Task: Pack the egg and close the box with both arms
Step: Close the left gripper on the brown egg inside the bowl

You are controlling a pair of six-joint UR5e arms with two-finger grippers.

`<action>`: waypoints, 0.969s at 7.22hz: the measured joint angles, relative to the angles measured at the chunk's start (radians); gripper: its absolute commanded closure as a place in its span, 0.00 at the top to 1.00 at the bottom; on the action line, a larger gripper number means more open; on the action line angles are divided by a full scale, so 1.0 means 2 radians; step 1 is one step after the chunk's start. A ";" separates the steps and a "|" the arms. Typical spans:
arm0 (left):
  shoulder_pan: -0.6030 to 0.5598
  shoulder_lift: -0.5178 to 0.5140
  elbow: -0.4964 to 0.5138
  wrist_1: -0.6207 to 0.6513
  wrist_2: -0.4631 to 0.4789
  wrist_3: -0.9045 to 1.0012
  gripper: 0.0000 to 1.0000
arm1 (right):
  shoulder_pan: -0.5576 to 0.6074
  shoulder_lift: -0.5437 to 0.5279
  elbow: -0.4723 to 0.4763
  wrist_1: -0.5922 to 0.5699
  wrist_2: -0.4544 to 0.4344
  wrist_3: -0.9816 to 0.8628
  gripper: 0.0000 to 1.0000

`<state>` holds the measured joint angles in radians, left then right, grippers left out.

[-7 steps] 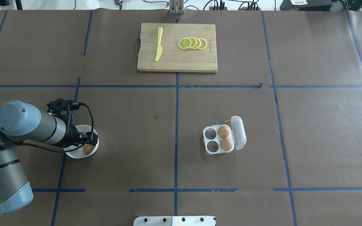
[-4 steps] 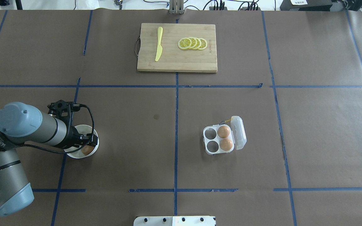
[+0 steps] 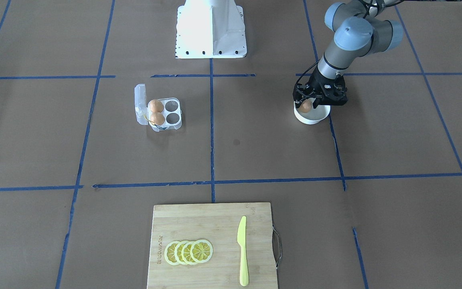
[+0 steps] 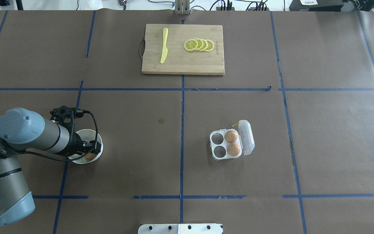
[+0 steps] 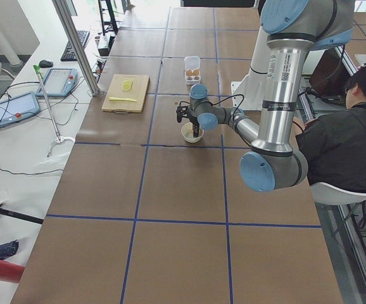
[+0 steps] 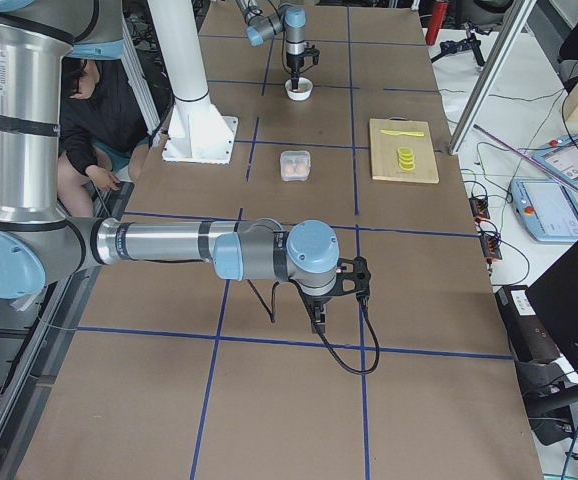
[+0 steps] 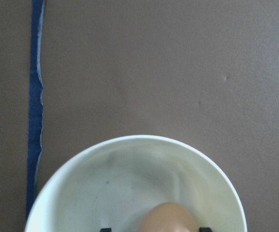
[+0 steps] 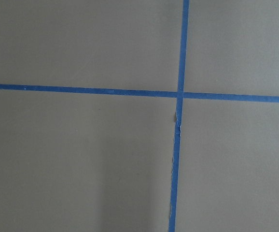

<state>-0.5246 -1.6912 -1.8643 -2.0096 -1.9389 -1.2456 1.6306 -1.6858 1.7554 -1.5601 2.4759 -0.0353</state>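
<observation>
Descent: left tool (image 3: 307,103) has sunk lower into bowl (image 7: 139,138), jaws open astride egg (image 7: 168,220), not clamped. Grasp next, I'd say. Right tool (image 6: 318,322): idle, can't tell if open or shut.

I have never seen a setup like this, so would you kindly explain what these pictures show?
This is a two-armed robot at a paper-covered table. Fixed cameras look from above, from the front and from each end; a camera rides on each wrist. The left gripper reaches into a white bowl, its fingers on either side of a brown egg; whether they grip it is unclear. The right arm hangs over the table elsewhere. A clear egg box stands open, with two eggs and two empty cups. Farther off lie a cutting board, lemon slices and a yellow knife.
</observation>
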 measured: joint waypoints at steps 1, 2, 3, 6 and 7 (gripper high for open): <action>0.001 0.000 0.000 0.000 0.000 0.000 0.55 | 0.000 0.000 0.000 0.000 0.000 0.000 1.00; 0.001 0.000 0.000 0.000 0.000 0.000 0.53 | 0.000 0.000 0.000 0.000 0.000 0.000 1.00; 0.001 0.001 0.000 0.000 0.000 0.000 0.53 | 0.000 0.001 0.000 0.000 0.000 0.000 1.00; 0.000 0.002 -0.002 0.000 0.000 0.001 0.55 | 0.000 0.001 0.000 0.000 0.000 0.000 1.00; 0.000 0.003 -0.002 0.001 0.000 0.001 0.55 | 0.000 0.001 0.000 0.000 0.000 0.000 1.00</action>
<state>-0.5253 -1.6852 -1.8690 -2.0085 -1.9389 -1.2441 1.6306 -1.6843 1.7551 -1.5601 2.4758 -0.0353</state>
